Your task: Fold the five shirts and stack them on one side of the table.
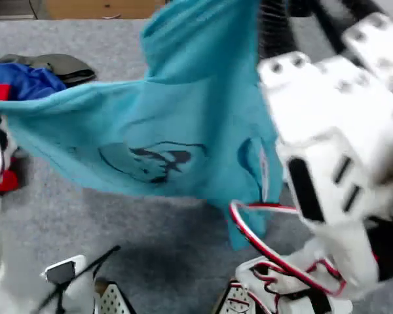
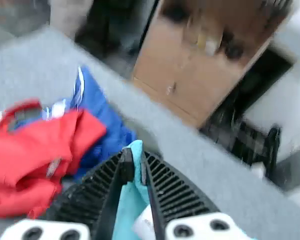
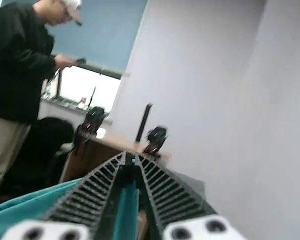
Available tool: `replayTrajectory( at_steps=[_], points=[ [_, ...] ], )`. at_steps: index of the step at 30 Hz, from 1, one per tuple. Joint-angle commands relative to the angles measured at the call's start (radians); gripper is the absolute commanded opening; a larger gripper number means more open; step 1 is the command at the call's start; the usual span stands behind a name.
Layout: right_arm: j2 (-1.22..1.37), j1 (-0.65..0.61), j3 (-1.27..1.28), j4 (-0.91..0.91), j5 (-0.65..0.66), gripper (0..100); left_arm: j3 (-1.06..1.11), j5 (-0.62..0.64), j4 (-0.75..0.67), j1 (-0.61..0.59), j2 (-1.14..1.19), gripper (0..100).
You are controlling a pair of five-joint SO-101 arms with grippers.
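Observation:
A teal shirt with a dark print hangs spread in the air above the grey table, held up at two corners. My left gripper is shut on one teal corner at the table's left side. My right gripper is shut on another corner of the teal shirt, lifted high. The white right arm stands close to the high camera at the right. A red shirt and a blue shirt lie crumpled together on the table below the left gripper.
A dark olive shirt lies behind the blue one at the far left. A wooden cabinet stands beyond the table edge. The arm bases and red-white cables sit at the front edge.

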Motion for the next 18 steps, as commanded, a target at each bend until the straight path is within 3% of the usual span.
replayTrajectory(
  at_steps=[1,9,13,18],
  points=[
    [-0.001,-0.068,0.045,-0.054,-0.011,0.2,0.008,0.003,-0.029,0.014,-0.039,2],
    [-0.012,-0.073,0.081,-0.089,-0.058,0.2,0.06,0.002,-0.026,0.06,-0.053,2],
    [-0.045,-0.015,0.062,-0.048,-0.058,0.2,0.011,0.002,-0.017,0.06,-0.053,2],
    [-0.114,0.059,0.053,0.052,-0.077,0.2,-0.144,-0.005,0.117,0.069,-0.053,2]
  ],
)
